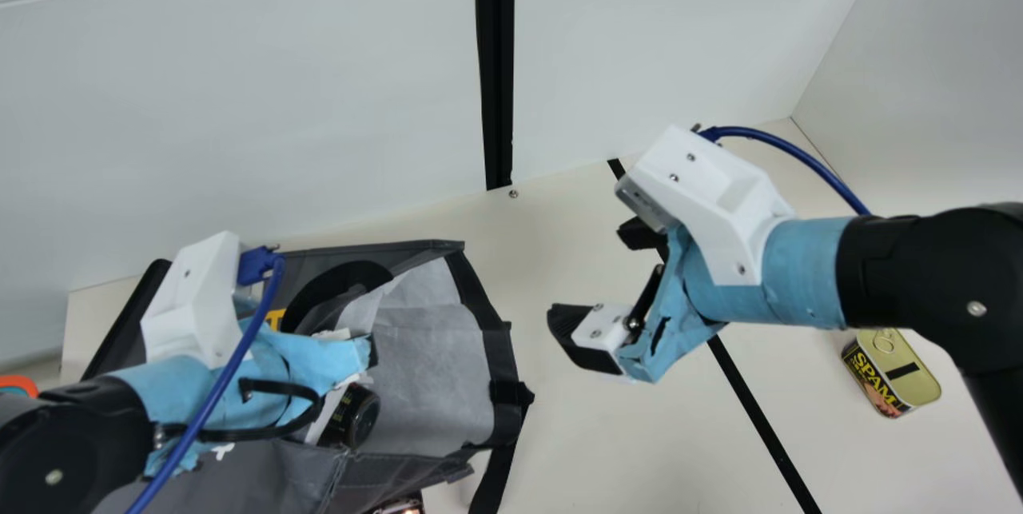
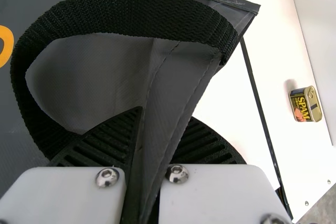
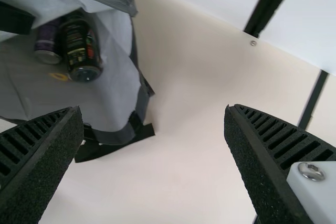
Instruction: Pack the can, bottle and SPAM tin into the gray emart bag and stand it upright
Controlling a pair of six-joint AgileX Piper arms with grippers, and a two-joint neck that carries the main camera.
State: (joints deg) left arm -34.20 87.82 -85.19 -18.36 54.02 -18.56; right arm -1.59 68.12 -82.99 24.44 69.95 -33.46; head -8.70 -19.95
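SPAM tin, squat metal with a black label, stands on the cream table behind the right gripper, its black ribbed fingers spread toward the gray fabric bag; that nearer arm must likely swing outward. Left gripper clenches the bag's edge.

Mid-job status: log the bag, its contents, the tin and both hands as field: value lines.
bag: gray bag, on its side, mouth open
inside: dark container, purple container
tin: SPAM tin on table, outside bag
left_hand: left hand, clamped on bag fabric
right_hand: right hand, open, empty
remaining: pack tin, stand bag upright
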